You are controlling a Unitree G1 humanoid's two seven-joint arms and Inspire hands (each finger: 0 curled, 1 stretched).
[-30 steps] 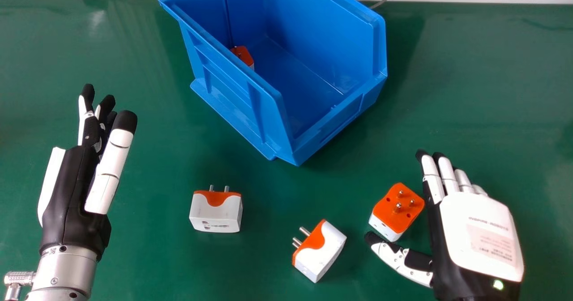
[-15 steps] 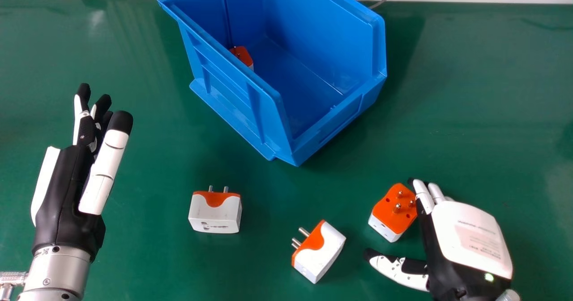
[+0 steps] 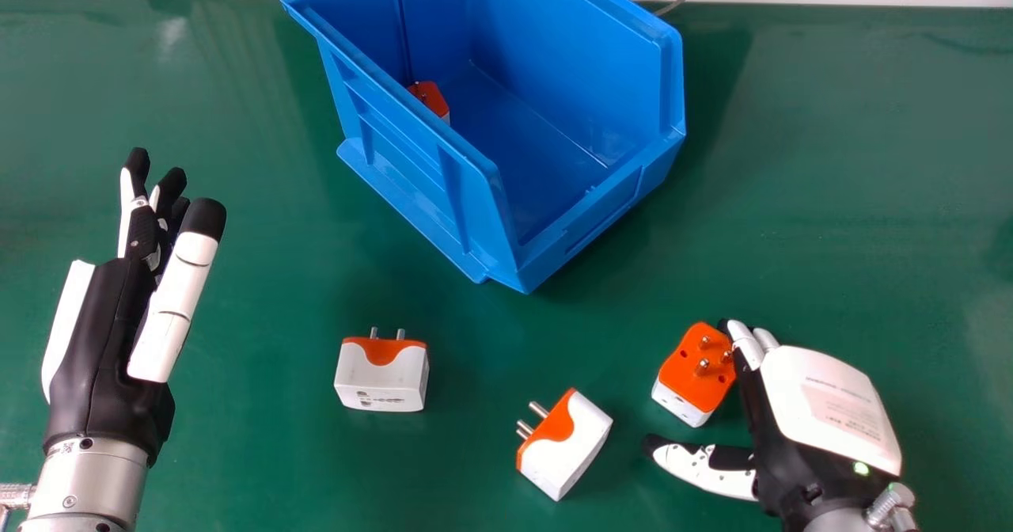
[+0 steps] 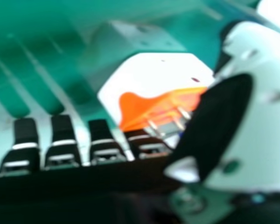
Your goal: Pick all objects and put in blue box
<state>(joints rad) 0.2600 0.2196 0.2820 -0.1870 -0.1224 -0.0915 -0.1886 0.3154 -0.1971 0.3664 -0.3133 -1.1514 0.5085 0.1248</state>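
Green worktop [image 3: 261, 453], one blue box [image 3: 404, 160], four adapters [image 3: 381, 375]

Three lie on the worktop, one inside the box. Your left hand [image 3: 103, 342] is open; your right hand [image 3: 823, 405], loosely open, is at the rightmost adapter [image 3: 692, 380].

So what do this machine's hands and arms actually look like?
Its hands are black and white. The left hand has a black body with black fingertips, on a silver forearm dotted with screws. The right hand has a smooth white back, a printed label and a small green light. Ribbed metal fittings stick out near both wrists.
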